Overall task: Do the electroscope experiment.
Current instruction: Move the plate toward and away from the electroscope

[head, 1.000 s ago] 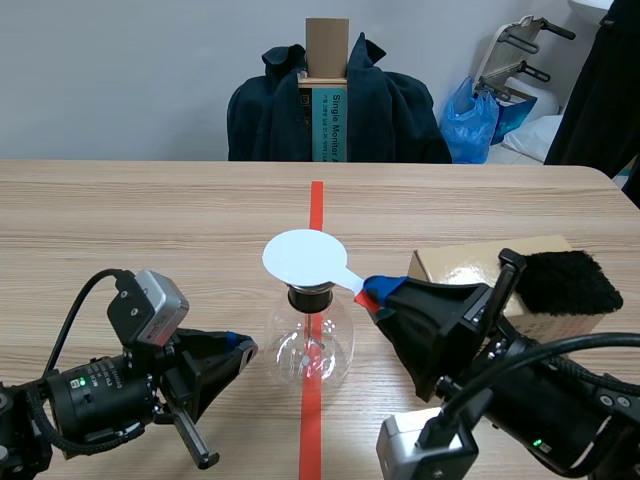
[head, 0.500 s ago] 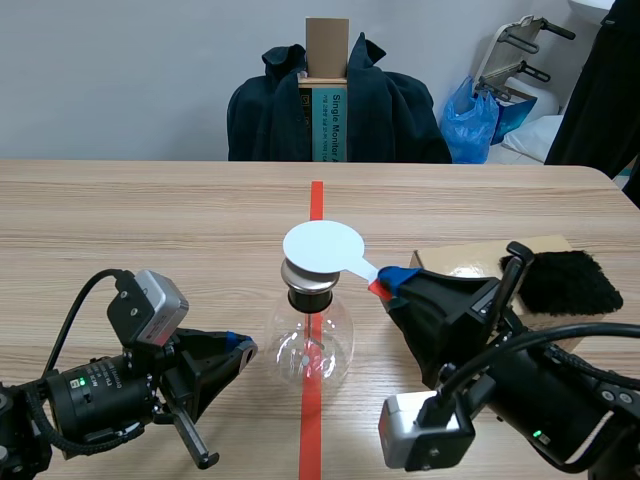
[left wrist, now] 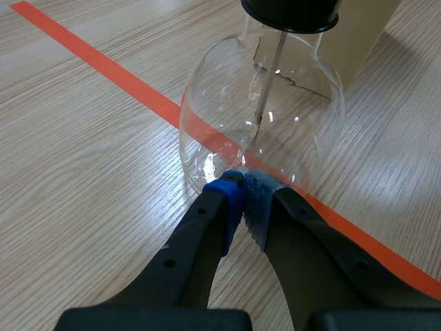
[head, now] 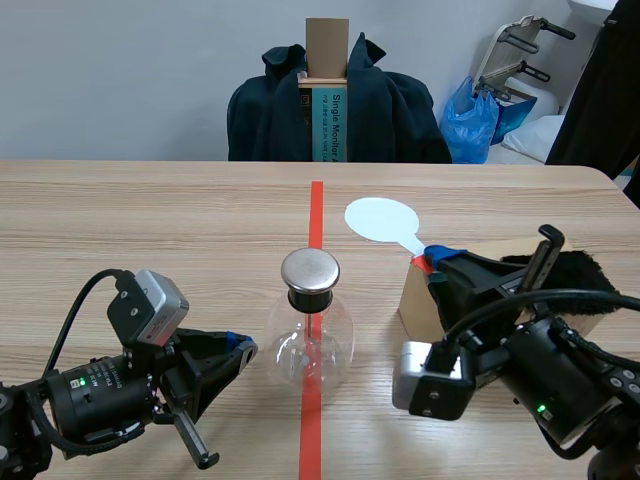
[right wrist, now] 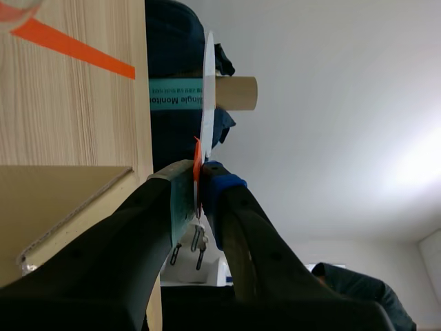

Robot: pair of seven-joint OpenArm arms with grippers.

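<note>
Glass: one flask (head: 310, 340), one white disc (head: 381, 218)

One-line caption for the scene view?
Right hand holds a white disc paddle clear of the glass flask electroscope; shut left hand sits beside it.

The flask (head: 310, 345) is clear, its cap (head: 310, 270) silver, the disc (head: 381, 218) white.

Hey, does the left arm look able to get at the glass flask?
Probably yes: the left tool sits shut right by the base of the glass flask, nothing between them; it would need to open first.
</note>
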